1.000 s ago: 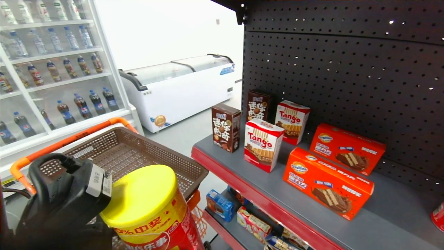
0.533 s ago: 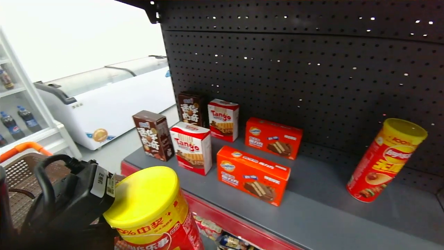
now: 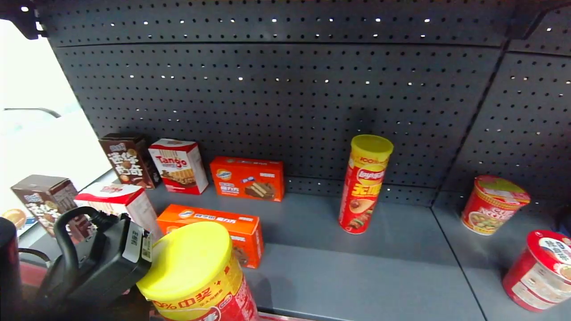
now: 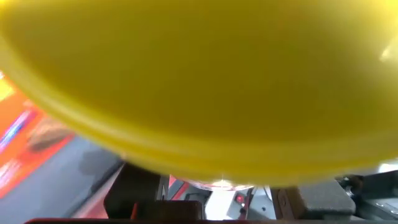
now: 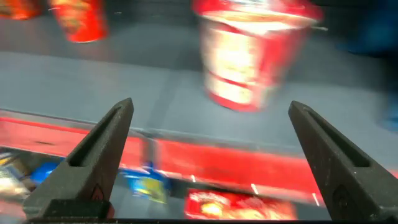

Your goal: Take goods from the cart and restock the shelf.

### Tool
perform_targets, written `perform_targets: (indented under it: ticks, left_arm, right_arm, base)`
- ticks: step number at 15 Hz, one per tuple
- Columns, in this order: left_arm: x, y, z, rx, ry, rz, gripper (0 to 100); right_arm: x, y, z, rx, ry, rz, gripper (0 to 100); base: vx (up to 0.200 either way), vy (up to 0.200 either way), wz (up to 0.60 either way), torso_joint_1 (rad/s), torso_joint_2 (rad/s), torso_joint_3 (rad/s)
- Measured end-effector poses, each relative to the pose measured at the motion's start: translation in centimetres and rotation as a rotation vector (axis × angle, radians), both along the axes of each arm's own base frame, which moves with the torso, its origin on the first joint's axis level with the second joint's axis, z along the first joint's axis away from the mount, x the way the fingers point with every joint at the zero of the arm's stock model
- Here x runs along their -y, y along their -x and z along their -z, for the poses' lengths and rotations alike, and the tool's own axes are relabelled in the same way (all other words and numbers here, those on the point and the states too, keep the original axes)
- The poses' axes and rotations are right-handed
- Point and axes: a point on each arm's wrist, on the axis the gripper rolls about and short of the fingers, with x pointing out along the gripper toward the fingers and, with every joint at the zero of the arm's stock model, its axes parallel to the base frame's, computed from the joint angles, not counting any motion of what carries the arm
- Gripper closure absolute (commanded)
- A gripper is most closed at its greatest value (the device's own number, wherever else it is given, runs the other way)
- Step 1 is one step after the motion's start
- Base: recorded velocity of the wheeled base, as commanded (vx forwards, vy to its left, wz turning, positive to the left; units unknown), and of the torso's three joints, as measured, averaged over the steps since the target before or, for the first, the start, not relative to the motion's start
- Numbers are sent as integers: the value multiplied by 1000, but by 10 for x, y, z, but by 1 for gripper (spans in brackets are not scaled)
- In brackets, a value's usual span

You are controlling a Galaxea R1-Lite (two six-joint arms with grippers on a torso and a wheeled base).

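A red chip can with a yellow lid [image 3: 196, 272] is low at the left in the head view, tilted, in front of the grey shelf board [image 3: 357, 272]. My left gripper [image 3: 136, 287] is shut on its side from the left. The can's yellow lid [image 4: 199, 81] sits close against the left wrist camera. A matching chip can [image 3: 363, 185] stands upright mid-shelf near the pegboard. My right gripper [image 5: 210, 109] is open with nothing between its fingers [image 5: 93, 168], just off the shelf's red front edge [image 5: 249, 165] and facing a cup of noodles [image 5: 252, 56].
Orange wafer boxes [image 3: 247, 178], red-white boxes [image 3: 178, 166] and brown boxes [image 3: 129, 160] fill the shelf's left part. Two noodle cups [image 3: 493, 205] [image 3: 539, 269] stand at the right. Bare shelf lies between the orange boxes and the upright can. The pegboard [image 3: 285, 98] closes the back.
The head view has swung right along the shelf, so the drinks fridge has left the picture, and the cart and freezer mostly have too. The can stays in my left gripper, at the same place in the picture.
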Motion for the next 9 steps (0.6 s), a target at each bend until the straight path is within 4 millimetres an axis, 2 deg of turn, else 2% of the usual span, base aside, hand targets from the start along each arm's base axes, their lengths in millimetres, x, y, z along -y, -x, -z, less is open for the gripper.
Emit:
perform_targets:
  ticks: [9]
  left_arm:
    - [-3, 1, 4, -9, -8, -11, 100]
  right_arm:
    - [0, 0, 0, -1, 0, 0, 0]
  base:
    - [0, 0, 0, 0, 0, 0]
